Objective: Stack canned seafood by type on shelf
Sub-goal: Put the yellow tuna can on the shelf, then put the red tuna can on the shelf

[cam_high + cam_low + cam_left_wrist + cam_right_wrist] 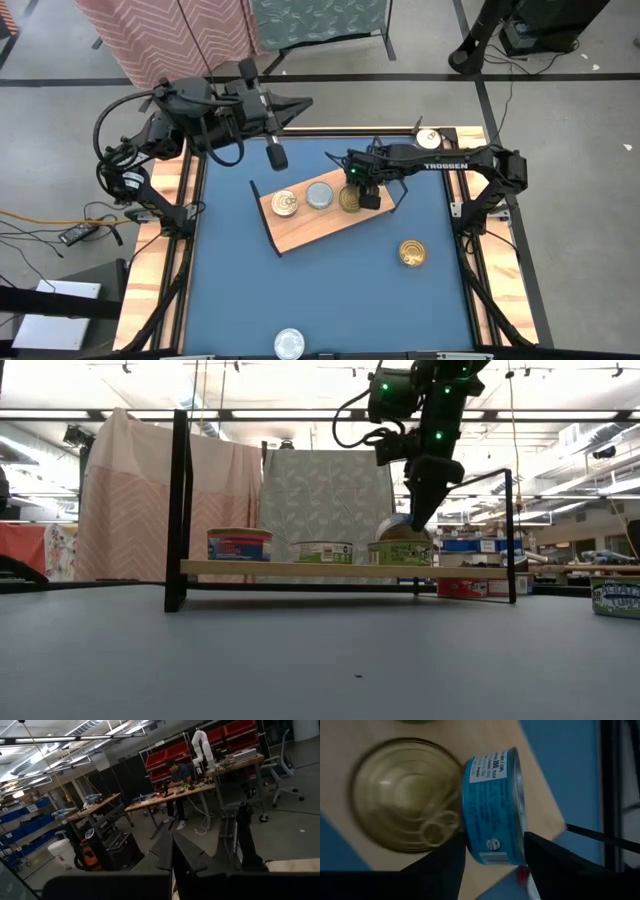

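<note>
Basically down to one relation here: right gripper [492, 862] over the right end of the shelf [300, 233], with a blue-labelled can [495, 805] tipped on its edge between the fingers, flat faces turned toward each finger, label facing the wrist camera. Looks pinched across its thin dimension, though with hardly any daylight visible either side, can't call it a firm grip or a loosening one. Sitting right beside a gold-lidded can [402, 795] already flat on the board, rim against rim or very near it. Guessing the next bit depends on tipping that can flat, either onto the gold one or onto the bare wood next to it, and not much board left toward the black wire end frame [607, 837].

Left gripper [276, 152] parked up behind the shelf's far-left side, fingers clenched shut on nothing, well away from the action. So right arm clearly the closer one.

On the shelf from above: another gold can [285, 204] at the left, a silver can [319, 195] in the middle. Loose on the blue table [230, 300]: a gold can [411, 252] off to the right, a silver one [289, 343] by the near edge, another can [428, 138] on the wooden rim at the back right.

Beyond: draped fabric behind the table, workshop benches, red bins, a person bent over a workbench far off.
</note>
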